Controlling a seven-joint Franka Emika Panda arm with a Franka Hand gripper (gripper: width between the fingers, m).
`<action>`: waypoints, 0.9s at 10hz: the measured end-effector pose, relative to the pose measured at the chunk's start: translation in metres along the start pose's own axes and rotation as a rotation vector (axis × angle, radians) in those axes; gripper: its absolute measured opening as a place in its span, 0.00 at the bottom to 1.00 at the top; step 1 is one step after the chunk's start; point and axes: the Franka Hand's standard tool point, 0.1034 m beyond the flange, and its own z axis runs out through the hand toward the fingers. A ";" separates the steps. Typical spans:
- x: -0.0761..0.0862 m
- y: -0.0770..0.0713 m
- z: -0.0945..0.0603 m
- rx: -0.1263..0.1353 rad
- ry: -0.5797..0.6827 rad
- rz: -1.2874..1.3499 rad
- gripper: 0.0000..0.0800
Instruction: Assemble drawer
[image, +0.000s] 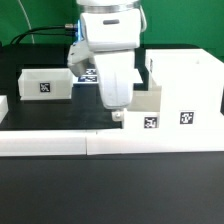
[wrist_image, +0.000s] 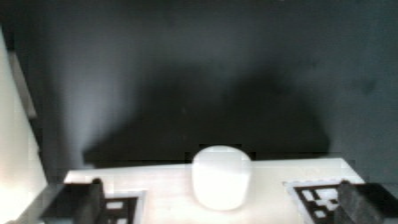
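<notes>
My gripper (image: 118, 112) points down over the near end of a shallow white drawer tray (image: 146, 108) that lies beside the tall open-fronted housing (image: 186, 84) at the exterior view's right. In the wrist view the tray's white face (wrist_image: 164, 180) with its rounded knob (wrist_image: 221, 176) lies between my dark fingers (wrist_image: 79, 203), with square tags on either side. My gripper (wrist_image: 221, 207) is open wide and holds nothing. A second tray (image: 45, 83) stands at the exterior view's left. Whether my fingertips touch the tray is hidden.
The long low white border wall (image: 80, 145) runs along the front of the black table. The marker board (image: 84, 72) lies behind my arm. Bare black table (wrist_image: 196, 80) stretches beyond the knob.
</notes>
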 end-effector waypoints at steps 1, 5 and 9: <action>0.010 0.001 0.002 0.000 0.002 -0.011 0.81; 0.001 0.002 -0.003 0.010 -0.003 -0.031 0.81; -0.022 -0.022 -0.003 0.031 -0.009 0.001 0.81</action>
